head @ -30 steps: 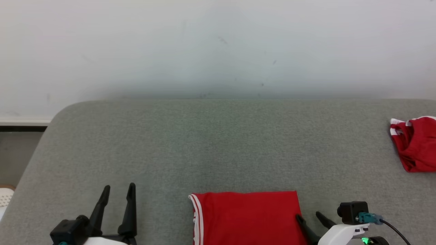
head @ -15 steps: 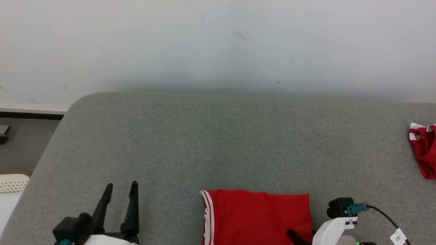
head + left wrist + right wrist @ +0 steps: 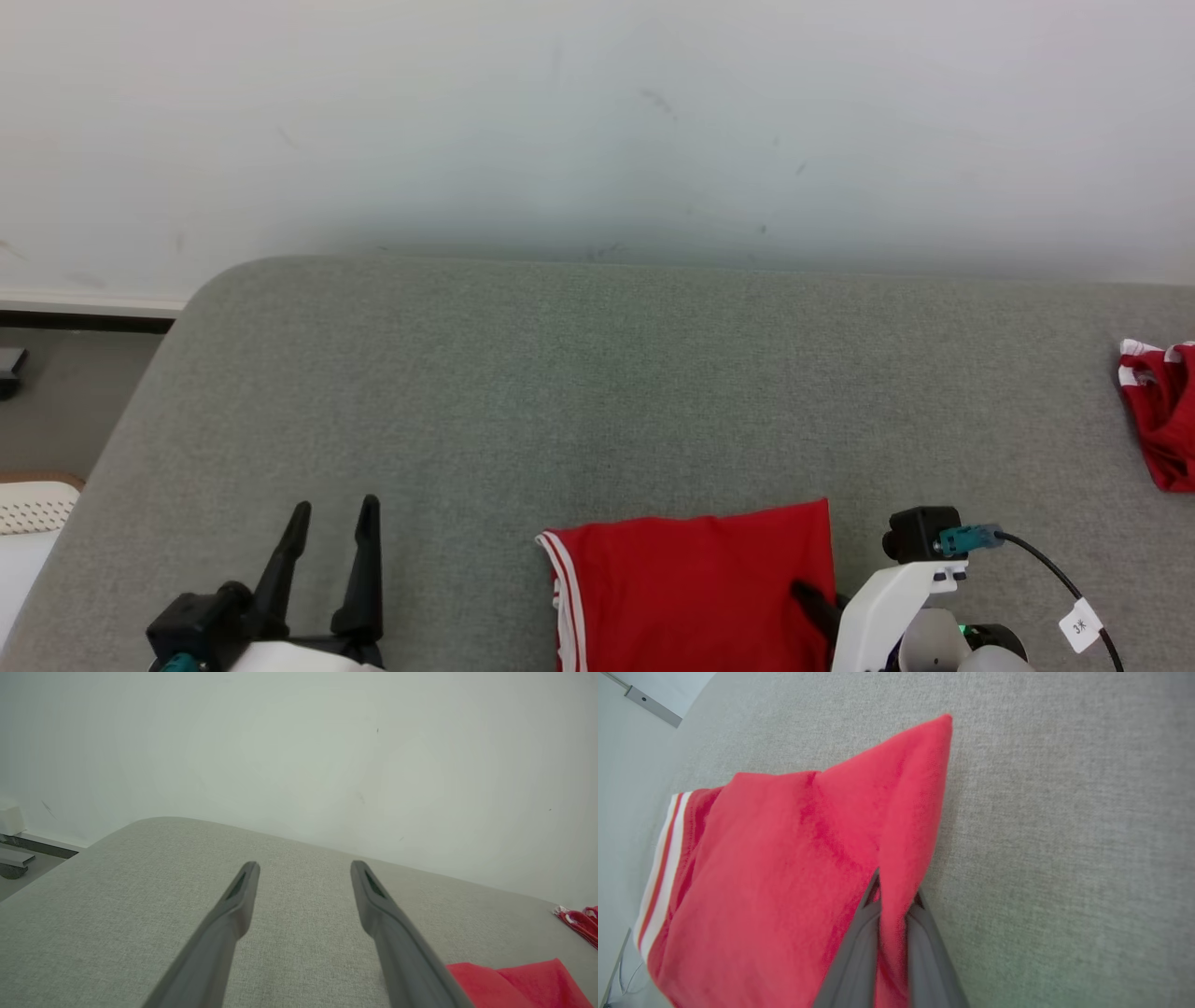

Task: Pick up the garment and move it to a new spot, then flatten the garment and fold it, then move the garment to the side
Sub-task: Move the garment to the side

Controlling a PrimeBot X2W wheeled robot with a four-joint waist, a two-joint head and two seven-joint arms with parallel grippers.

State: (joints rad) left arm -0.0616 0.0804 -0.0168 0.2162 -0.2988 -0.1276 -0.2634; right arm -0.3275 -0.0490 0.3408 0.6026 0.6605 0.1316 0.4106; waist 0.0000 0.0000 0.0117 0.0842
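Observation:
The folded red garment (image 3: 691, 588) with white stripes on its left edge lies at the near edge of the grey padded table (image 3: 597, 392). My right gripper (image 3: 810, 599) is shut on its right edge. In the right wrist view, the two fingers (image 3: 859, 947) pinch a raised fold of the garment (image 3: 794, 858), lifting that edge off the surface. My left gripper (image 3: 331, 523) stands open at the lower left, above bare table, well left of the garment. Its fingers (image 3: 233, 905) spread wide in the left wrist view, with a corner of the garment (image 3: 518, 984) at the lower right.
A second crumpled red and white garment (image 3: 1158, 420) lies at the table's right edge, also seen as that same crumpled cloth (image 3: 579, 921) in the left wrist view. A pale wall (image 3: 597, 121) runs behind the table. Floor and a white perforated object (image 3: 33, 509) lie off the table's left end.
My right gripper has shut on the garment's right edge, which now lifts and puckers. Between the two earlier frames the head camera shifted. The left gripper stays open and still.

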